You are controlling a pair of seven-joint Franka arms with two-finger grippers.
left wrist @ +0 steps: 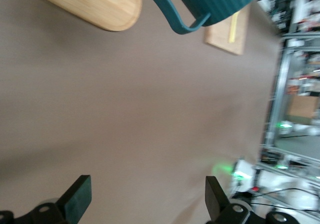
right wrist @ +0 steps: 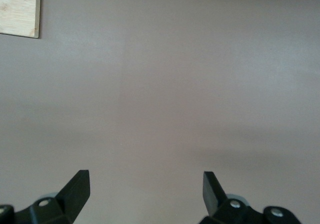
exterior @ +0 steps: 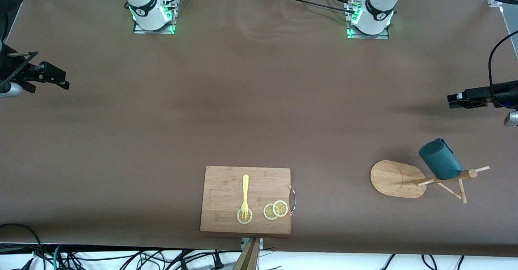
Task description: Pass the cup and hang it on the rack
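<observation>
Board (exterior: 226, 199): nearest the camera, carrying fork (exterior: 245, 193) and slices (exterior: 275, 210).
Cup (exterior: 440, 160): hangs on the rack (exterior: 398, 179), toward the left arm's end; task looks done.
Left gripper (exterior: 453, 100): near rack, jaws open, empty.
Right gripper (exterior: 60, 81): well apart from rack, jaws open, waiting.

Robotics lab, brown-covered table (exterior: 251, 100), aluminium framing (left wrist: 280, 84), loose cables (exterior: 121, 258), bolted arm bases (exterior: 153, 17)

left gripper (left wrist: 145, 201) open, right gripper (right wrist: 145, 191) open
</observation>
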